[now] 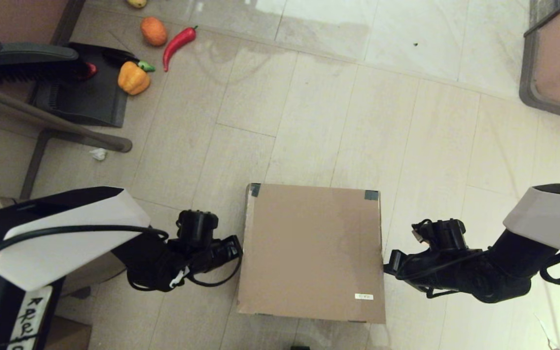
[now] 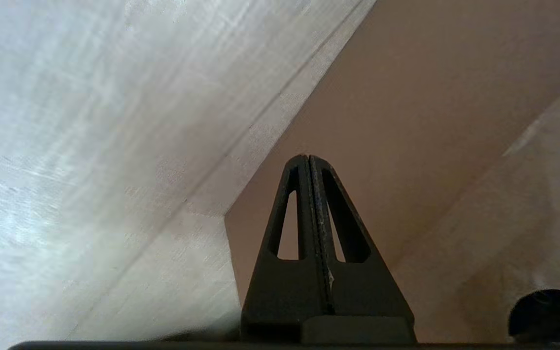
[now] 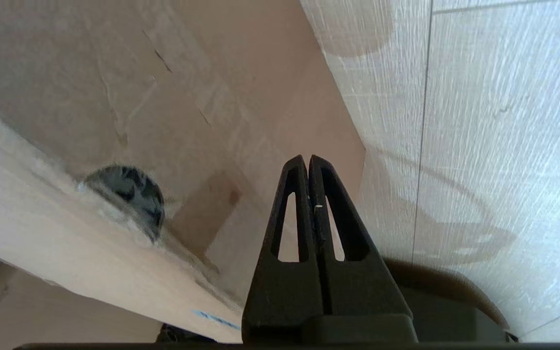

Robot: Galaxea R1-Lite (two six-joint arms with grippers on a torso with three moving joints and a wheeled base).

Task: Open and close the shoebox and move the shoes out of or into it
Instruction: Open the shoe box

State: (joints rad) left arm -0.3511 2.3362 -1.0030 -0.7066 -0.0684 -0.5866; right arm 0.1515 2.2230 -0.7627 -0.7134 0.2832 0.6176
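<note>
Both pincers, left (image 1: 235,250) and right (image 1: 390,265), pressed closed, flank the lidded shoebox (image 1: 311,253).

From my remote station, the shoebox (image 1: 311,250) reads as plain matt brown cardboard, its side creased and scuffed in the right wrist view, with dark tape patches (image 1: 371,195) at two corners. The floor (image 1: 338,112) shows pale tiles with a faint woodgrain sheen. Both grippers' fingers (image 2: 304,233) look matt black plastic.
</note>
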